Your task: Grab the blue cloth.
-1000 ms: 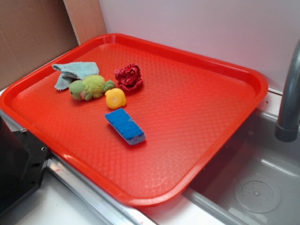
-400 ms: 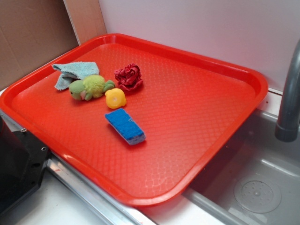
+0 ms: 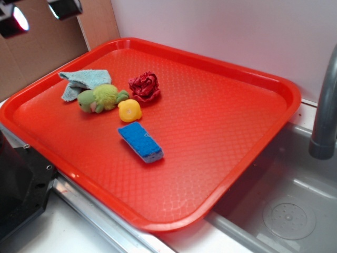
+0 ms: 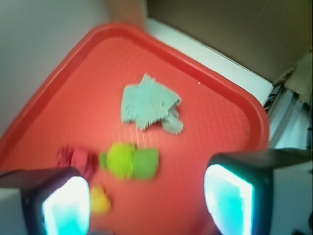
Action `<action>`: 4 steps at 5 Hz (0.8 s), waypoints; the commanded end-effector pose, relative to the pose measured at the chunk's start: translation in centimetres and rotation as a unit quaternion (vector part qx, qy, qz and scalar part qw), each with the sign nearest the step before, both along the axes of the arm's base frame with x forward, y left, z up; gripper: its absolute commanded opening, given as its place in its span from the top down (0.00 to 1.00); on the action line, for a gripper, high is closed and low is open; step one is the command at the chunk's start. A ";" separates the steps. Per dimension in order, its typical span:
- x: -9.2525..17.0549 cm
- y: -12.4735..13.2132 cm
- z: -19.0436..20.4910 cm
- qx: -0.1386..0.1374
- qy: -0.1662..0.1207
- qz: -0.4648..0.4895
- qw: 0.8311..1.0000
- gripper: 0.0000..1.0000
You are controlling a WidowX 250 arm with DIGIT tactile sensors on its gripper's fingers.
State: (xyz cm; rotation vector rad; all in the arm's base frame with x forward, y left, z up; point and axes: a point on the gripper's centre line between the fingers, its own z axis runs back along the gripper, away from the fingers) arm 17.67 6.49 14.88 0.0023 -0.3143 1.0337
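Observation:
The blue cloth (image 3: 84,81) (image 4: 146,104), a small pale teal rag, lies crumpled on the red tray (image 3: 221,110) near its far left corner, close to the green plush toy (image 3: 101,97). My gripper (image 3: 38,12) has come into the top left corner of the exterior view, high above the tray and left of the cloth. In the wrist view the gripper (image 4: 146,203) is open, its two fingers wide apart with nothing between them, and the cloth sits well ahead of them.
A dark red fabric rosette (image 3: 145,86), a yellow duck toy (image 3: 129,110) and a darker blue sponge block (image 3: 140,141) lie near the cloth. A grey sink (image 3: 284,211) and faucet (image 3: 324,110) are at the right. Cardboard (image 3: 31,47) stands behind the tray.
My gripper was out of the exterior view before; now its fingertips show at the top left corner. The objects on the tray have not moved.

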 end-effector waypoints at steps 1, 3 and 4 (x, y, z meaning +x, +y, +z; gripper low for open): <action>0.7 3.7 -4.1 0.037 -0.026 0.121 0.992 0.00; 1.6 5.6 -8.5 0.084 -0.031 0.165 0.982 0.00; 1.7 6.2 -9.9 0.095 -0.037 0.184 0.978 0.00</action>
